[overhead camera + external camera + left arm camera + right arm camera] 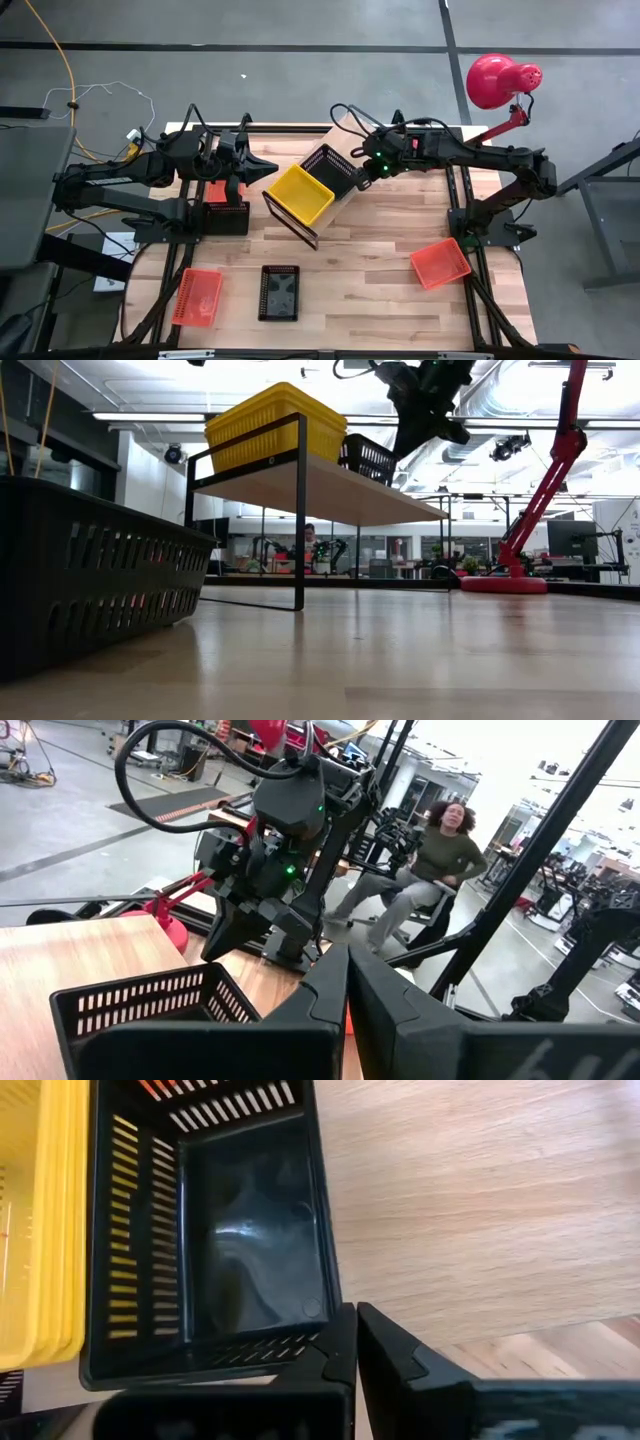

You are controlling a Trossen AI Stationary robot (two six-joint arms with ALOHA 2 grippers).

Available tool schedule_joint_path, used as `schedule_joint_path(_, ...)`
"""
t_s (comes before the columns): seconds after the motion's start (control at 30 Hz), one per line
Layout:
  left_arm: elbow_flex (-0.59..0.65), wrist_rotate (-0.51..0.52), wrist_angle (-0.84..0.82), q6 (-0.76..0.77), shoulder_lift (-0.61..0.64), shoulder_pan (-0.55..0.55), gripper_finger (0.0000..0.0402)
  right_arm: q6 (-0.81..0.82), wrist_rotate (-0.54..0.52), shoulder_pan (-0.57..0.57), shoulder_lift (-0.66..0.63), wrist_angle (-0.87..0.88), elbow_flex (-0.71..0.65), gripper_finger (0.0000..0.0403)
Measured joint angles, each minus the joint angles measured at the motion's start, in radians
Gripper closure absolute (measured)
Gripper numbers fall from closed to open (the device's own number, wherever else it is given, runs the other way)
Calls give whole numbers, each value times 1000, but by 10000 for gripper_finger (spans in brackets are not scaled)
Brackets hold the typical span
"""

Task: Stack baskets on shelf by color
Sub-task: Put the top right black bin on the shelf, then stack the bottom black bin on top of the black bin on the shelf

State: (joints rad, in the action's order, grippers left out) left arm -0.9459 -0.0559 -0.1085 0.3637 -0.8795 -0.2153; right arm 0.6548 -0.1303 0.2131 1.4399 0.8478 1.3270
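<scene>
Wood tabletop [380,260] fills the middle of the high view, grey floor round it. Shelf [345,205] sits tilted at upper centre of the frame, light board on a black wire frame. On it: yellow basket [299,194] toward centre-left, black basket [335,168] touching it on the upper-right side.

Right gripper [362,180] is at the black basket's right rim, fingers [340,1342] pressed together w/ no gap; right wrist view shows them meeting at the basket's near wall, but can't tell if the rim is pinched betw. them.

Left gripper [265,168] at upper left, just beside the shelf's left end, fingers [335,990] clenched, nothing held. Under the left arm, another black basket [225,217] with an orange basket [216,192] just above it in frame.

Lower frame: orange basket [197,297] at lower left, small black basket [279,292] beside it, apart; third orange basket [440,262] at lower right, tilted.

Red lamp [495,80] upper right, off the table edge.

Person [435,855] seated in the room behind, seen in left wrist view.
</scene>
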Motion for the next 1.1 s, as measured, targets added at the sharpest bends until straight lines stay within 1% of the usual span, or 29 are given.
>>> schedule_joint_path(0.27, 0, -31, -3, -9, 2, 0, 402, -46, -66, 2, -53, 99, 0, 403)
schedule_joint_path(0.57, 1, -46, -70, -50, 34, 0, 401, -127, -128, -60, -182, 255, 0, 403)
schedule_joint_path(0.63, 1, -46, -83, -66, 40, 0, 402, -136, -134, -80, -217, 261, 0, 403)
schedule_joint_path(0.83, 1, -48, -85, -109, 55, 0, 401, -123, -195, -156, -314, 241, -7, 403)
schedule_joint_path(0.87, 1, -48, -84, -119, 57, 0, 401, -114, -200, -167, -336, 211, -29, 403)
schedule_joint_path(0.93, 1, -47, -90, -132, 62, 0, 402, -93, -187, -185, -393, 129, -115, 403)
schedule_joint_path(1.1, 1, -44, -107, -136, 64, 0, 402, -13, -96, -208, -557, -155, -406, 403)
